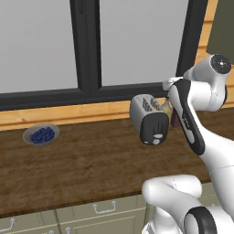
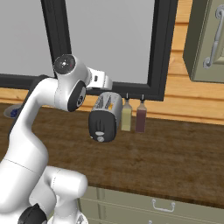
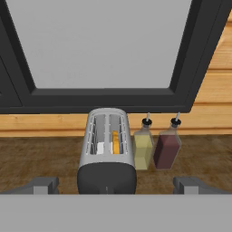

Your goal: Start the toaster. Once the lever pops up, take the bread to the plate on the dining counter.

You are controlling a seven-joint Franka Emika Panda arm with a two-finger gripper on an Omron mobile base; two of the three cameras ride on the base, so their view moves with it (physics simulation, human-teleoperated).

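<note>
Early stage: small silver-grey toaster [image 3: 107, 152] with black end panel not yet started, tan bread slice [image 3: 116, 142] upright in the right-hand slot, carry to plate outstanding. Standing on dark wood counter [image 1: 82, 160] under the window, beside two bottles [image 3: 156, 145]. Long axis running window-to-robot, black knob end facing the arm. Two-finger gripper [image 3: 115, 186] spread wide, empty, hovering just short of that end.

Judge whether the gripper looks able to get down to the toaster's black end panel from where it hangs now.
Probably yes. In the hand view the open gripper sits just above the toaster, its fingertips straddling the black end. The two bottles stand off to one side, and nothing lies between the fingers and the panel.
</note>
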